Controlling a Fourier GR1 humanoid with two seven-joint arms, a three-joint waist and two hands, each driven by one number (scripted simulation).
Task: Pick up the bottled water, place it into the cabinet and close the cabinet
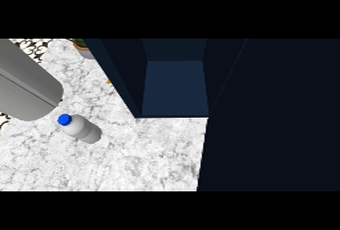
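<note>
Far left: grey object stands on the counter at the upper-left, its end sitting just above-left of the bottled water (81, 128). No robot hand visible, so can't tell whether it's released, clenched or grasping; the other robot hand isn't in view either. The bottle stands on the marble counter (133, 157), blue cap (64, 119) toward the grey object, body leaning away in this steep view, nothing wrapped round it as far as I can see. Just past it, a plant pot (83, 47) at the top edge beside the cabinet (174, 87). Cabinet is open, blue interior showing, its dark door (272, 117) swung out and filling the right side. Risks, as I judge them: the grey object sits so close to the cap that a sideways approach could tip the bottle and let it roll on the counter. The carry to the opening is rightward and could clip the cabinet's left wall. Bottle is left of the cabinet, apart from it. Pick not yet done.
</note>
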